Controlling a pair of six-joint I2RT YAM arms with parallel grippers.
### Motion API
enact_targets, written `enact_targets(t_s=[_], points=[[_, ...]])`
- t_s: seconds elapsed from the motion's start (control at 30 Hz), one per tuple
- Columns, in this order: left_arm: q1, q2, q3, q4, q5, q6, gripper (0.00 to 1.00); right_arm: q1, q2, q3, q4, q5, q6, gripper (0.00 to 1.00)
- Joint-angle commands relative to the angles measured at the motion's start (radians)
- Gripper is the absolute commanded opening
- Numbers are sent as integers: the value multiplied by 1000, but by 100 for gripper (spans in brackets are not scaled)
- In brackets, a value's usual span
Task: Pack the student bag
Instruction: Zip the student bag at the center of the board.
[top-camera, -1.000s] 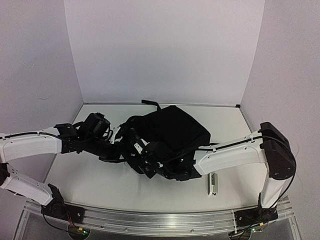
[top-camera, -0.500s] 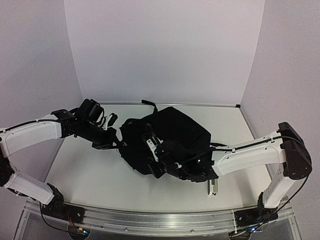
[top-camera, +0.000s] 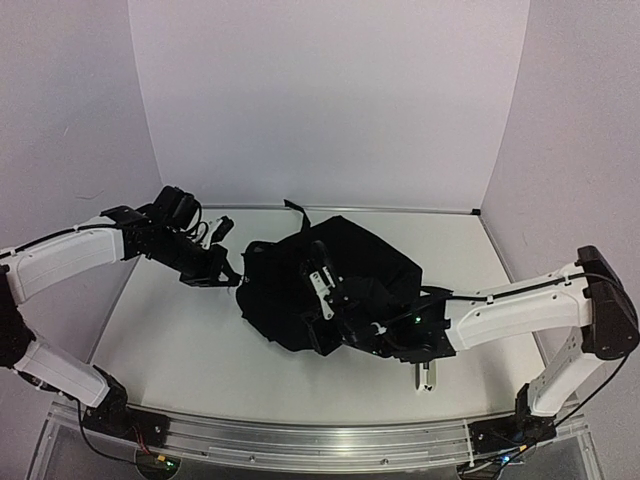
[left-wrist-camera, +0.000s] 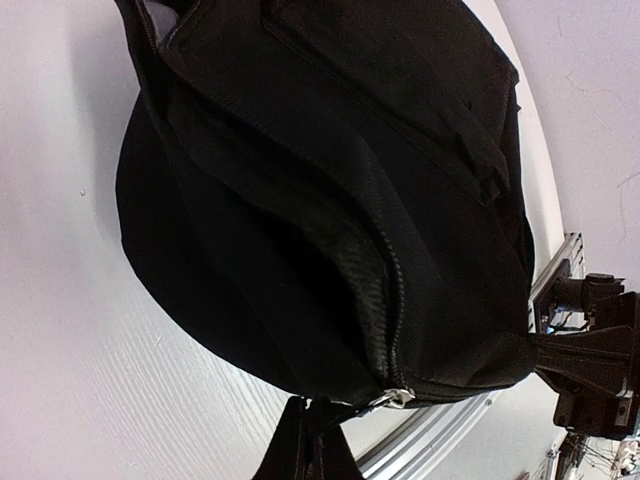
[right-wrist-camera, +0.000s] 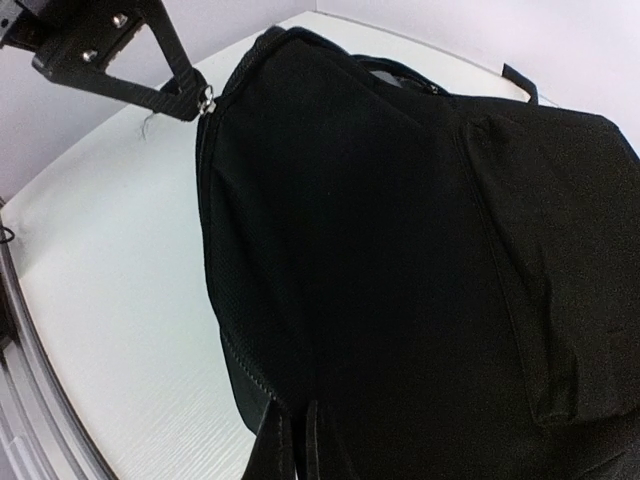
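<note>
At the middle of the white counter (top-camera: 170, 340), a little toward the far side, lies the student bag (top-camera: 370, 258), a large soft black backpack lying flat with a broad panel facing up. A zip line curves along its rounded left edge, and a silver zipper pull (left-wrist-camera: 395, 398) sits on that line. In the left wrist view the zip looks parted just above the pull, showing dark textured fabric. A short black strap (top-camera: 298, 207) sticks out from the bag's far side onto the counter. The left tool (left-wrist-camera: 308, 412) reaches in from the left and is closed on the zipper pull at the bag's left edge, its black fingers pinched to a point. The right tool (right-wrist-camera: 292, 415) comes in from the right across the top of the bag. Its fingers are closed together with their tips at the bag's near edge, and whether they pinch any fabric cannot be told. The right arm (top-camera: 520, 310), white with black joints, stretches low over the bag's near-right part. Just beside the bag on its near side, partly under that arm, a small pale and dark object (top-camera: 425, 378) lies on the counter, too small to identify. A metal rail (top-camera: 300, 440) along the counter's near edge carries both arm bases, and plain pale walls (top-camera: 330, 100) close in the left, far and right sides.
</note>
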Motion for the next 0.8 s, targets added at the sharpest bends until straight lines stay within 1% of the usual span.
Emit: enact_targets(t_s=[0.0,0.03,0.1,0.2,0.23,0.27,0.3,0.33,0.37,0.43,0.5,0.57,0.63,0.7,0.77], points=[[173,49,77,62,-266,20,0,14,-93,-92,-283,25,83,0],[175,60,80,77,-241,27,0,14,-98,-96,-284,25,91,0],[175,76,76,121,-135,54,0,14,-102,-96,-284,29,104,0],[170,79,39,184,82,100,0,14,-99,-64,-284,40,113,0],[162,74,22,203,143,111,0,14,-92,-44,-284,38,116,2],[151,67,5,219,206,123,0,13,-85,-24,-283,34,118,5],[136,57,-9,229,238,130,0,14,-74,6,-283,24,118,16],[119,50,-20,234,248,132,0,14,-61,32,-282,19,120,28],[102,45,-26,234,253,130,0,14,-48,57,-282,19,123,37],[78,39,-33,240,268,107,0,14,-24,102,-282,24,124,55],[46,30,-43,252,270,82,0,15,3,152,-281,30,118,67],[11,23,-50,267,267,60,0,14,36,204,-277,27,104,75],[-15,22,-51,280,281,43,0,14,66,248,-270,20,86,79],[-37,26,-45,288,300,28,0,15,100,292,-258,9,66,81],[-57,27,-40,293,313,16,0,14,136,333,-247,11,40,81]])
